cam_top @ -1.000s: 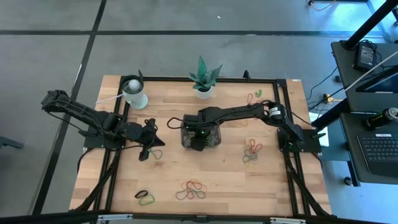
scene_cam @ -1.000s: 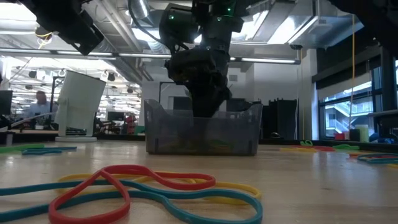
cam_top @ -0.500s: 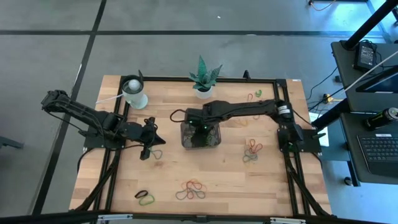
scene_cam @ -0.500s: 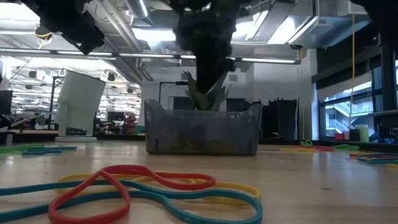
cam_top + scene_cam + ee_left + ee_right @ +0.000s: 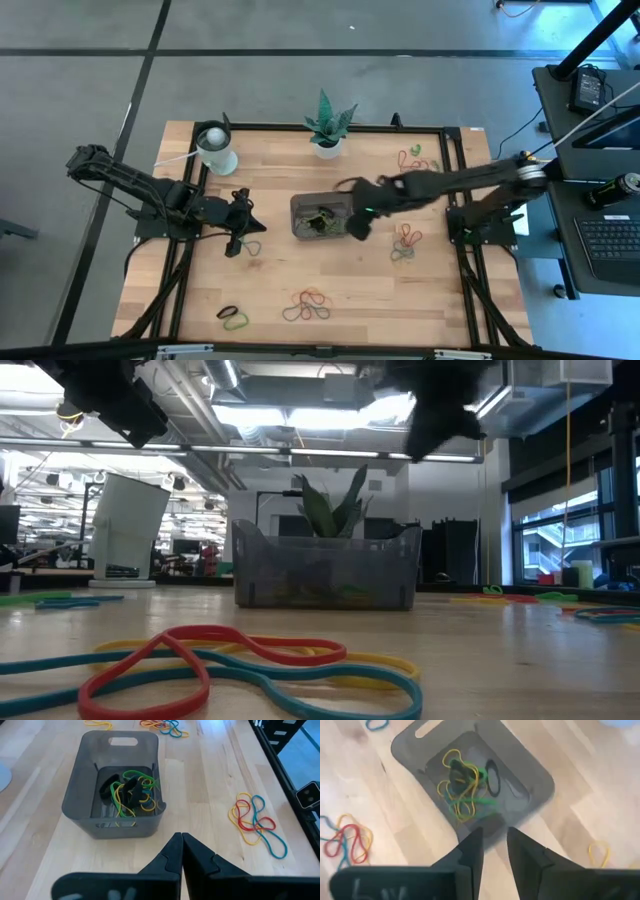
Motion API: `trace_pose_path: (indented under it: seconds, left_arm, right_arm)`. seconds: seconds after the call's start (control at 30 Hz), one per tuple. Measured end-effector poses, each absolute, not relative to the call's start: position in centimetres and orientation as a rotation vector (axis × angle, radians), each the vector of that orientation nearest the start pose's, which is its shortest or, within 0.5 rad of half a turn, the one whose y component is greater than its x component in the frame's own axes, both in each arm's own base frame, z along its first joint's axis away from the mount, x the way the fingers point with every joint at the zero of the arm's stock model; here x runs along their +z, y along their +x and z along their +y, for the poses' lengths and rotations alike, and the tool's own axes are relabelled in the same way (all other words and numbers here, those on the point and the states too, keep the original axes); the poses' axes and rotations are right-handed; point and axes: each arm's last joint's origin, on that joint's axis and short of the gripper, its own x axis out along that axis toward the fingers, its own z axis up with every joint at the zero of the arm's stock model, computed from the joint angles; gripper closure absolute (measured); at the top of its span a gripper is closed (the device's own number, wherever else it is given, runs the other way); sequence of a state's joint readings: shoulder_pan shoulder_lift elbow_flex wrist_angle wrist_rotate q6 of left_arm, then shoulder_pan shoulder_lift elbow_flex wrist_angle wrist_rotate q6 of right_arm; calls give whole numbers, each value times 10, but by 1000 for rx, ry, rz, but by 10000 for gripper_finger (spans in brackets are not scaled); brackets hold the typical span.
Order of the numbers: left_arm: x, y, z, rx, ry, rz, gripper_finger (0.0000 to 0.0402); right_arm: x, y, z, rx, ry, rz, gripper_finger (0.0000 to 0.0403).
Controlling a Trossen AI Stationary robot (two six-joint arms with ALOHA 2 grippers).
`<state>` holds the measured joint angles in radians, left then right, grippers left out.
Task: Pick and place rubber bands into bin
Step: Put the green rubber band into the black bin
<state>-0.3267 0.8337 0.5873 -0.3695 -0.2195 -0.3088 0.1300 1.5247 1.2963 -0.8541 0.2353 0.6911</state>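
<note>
Risen out of the bin (image 5: 322, 217), the right gripper (image 5: 358, 226) now hangs by its right wall, fingers slightly spread, empty. The wrist views show the bands (image 5: 465, 787) (yellow, green, black) tangled inside; the left gripper (image 5: 236, 243), pressed together, waits left of the bin.

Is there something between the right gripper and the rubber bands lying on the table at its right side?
Nothing visible. The right gripper, open and empty, hangs over the bin's right edge; only bare table separates it from the bands.
</note>
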Motion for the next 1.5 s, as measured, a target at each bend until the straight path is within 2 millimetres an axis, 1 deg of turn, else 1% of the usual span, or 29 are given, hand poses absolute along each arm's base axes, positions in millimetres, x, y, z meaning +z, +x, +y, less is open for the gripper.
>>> trace_pose_path:
  seconds: [0.1, 0.17, 0.23, 0.3, 0.4, 0.53, 0.6, 0.7, 0.83, 0.93, 1.0, 1.13, 1.2, 1.37, 1.5]
  left_arm:
    - [242, 166, -50, -12, -134, 602, 400]
    - [242, 166, -50, -11, -135, 602, 400]
    - [242, 166, -50, -11, -135, 602, 400]
    - [242, 166, -50, -11, -136, 601, 400]
    - [242, 166, -50, -11, -137, 598, 400]
    - [242, 166, -49, -2, -140, 596, 400]
    - [242, 166, -49, 22, -155, 592, 400]
    - [242, 166, -48, 55, -176, 584, 400]
    - [243, 166, -48, 58, -189, 584, 400]
    - [243, 166, -48, 58, -189, 584, 400]
    - [243, 166, -48, 58, -189, 584, 400]
    - [242, 166, -48, 59, -189, 584, 400]
    - [243, 166, -48, 59, -189, 584, 400]
    - [242, 166, -48, 59, -189, 584, 400]
    - [243, 166, -48, 64, -188, 582, 400]
  right_arm:
    - [279, 270, 36, -508, 479, 911, 313]
    - [272, 250, 37, -550, 543, 902, 313]
    - [264, 236, 37, -589, 616, 892, 313]
    - [255, 225, 36, -626, 675, 887, 313]
    - [238, 215, 33, -693, 731, 899, 313]
    - [219, 208, 27, -787, 726, 905, 313]
    - [213, 206, 22, -814, 726, 913, 313]
    - [211, 205, 9, -869, 692, 913, 313]
    - [217, 207, -20, -895, 626, 920, 313]
    - [228, 208, -46, -923, 584, 908, 313]
    - [239, 209, -63, -939, 554, 889, 313]
    - [256, 201, -100, -1011, 525, 857, 313]
    - [261, 194, -119, -1053, 514, 845, 313]
    - [267, 182, -165, -1080, 523, 884, 309]
    - [257, 175, -198, -1140, 593, 961, 290]
